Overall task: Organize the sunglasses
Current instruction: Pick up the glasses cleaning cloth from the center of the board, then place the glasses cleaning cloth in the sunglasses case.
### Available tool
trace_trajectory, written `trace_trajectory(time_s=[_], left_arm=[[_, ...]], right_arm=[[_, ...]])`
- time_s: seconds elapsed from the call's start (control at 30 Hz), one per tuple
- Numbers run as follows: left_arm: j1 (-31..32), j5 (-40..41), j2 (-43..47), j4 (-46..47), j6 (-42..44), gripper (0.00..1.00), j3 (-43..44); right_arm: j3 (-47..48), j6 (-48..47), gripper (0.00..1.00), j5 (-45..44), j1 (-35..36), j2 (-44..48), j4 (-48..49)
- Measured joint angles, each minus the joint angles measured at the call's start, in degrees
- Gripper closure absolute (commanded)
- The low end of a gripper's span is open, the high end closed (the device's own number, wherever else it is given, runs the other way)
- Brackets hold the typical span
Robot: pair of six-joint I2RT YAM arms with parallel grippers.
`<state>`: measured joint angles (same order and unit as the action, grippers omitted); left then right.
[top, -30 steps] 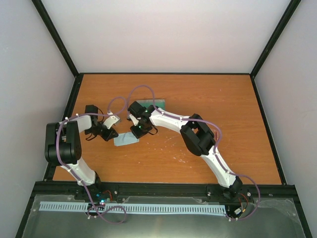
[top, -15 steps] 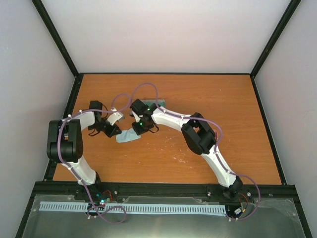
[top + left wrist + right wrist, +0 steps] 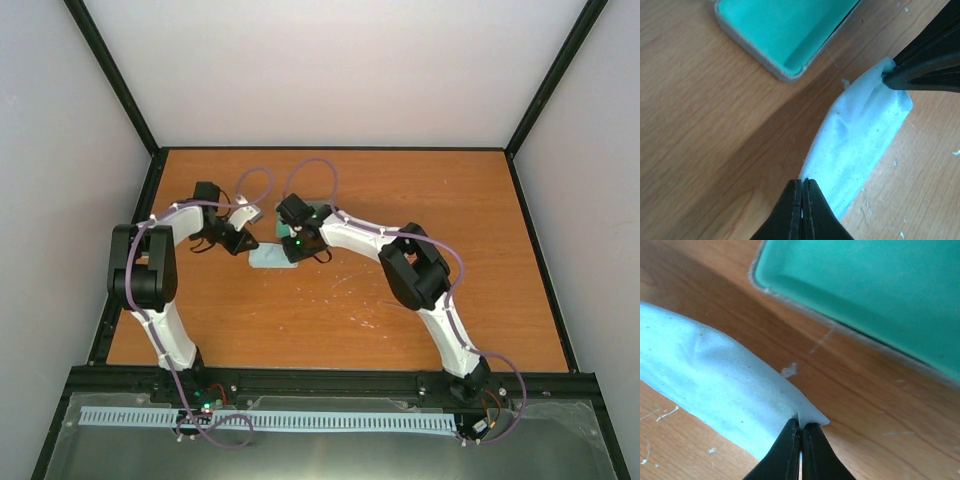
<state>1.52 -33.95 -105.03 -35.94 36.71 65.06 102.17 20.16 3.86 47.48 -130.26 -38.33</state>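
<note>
Pinching opposite ends of the limp cloth (image 3: 860,135) with left gripper (image 3: 802,187) and right gripper (image 3: 800,426) clamped tight, just beside the open green-lined case (image 3: 790,30); finding no sunglasses in any view, presumably light, wiry, fragile, best taken by the bridge.

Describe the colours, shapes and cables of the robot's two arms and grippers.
The left arm and right arm have white links with bulky black joints; a thin purple cable loops along each. The left gripper and right gripper are slim, black and tapered.

Orange wooden table (image 3: 480,260), pale walls (image 3: 340,70)
</note>
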Motion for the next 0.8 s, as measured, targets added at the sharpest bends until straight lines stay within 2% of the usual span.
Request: trace_trajectory(time_s=[0.4,0.8], left_arm=[[7.19,-2.54,-6.1,-0.55,-4.22,1.0,9.11],[8.2,-2.69,-10.84,-0.48,-7.26,1.0,18.16]], right_arm=[[-4.42,1.33,0.97,-4.55,-3.82,5.66,2.73],[-2.51,0.66,0.97,-6.4,-8.09,5.77,1.22]])
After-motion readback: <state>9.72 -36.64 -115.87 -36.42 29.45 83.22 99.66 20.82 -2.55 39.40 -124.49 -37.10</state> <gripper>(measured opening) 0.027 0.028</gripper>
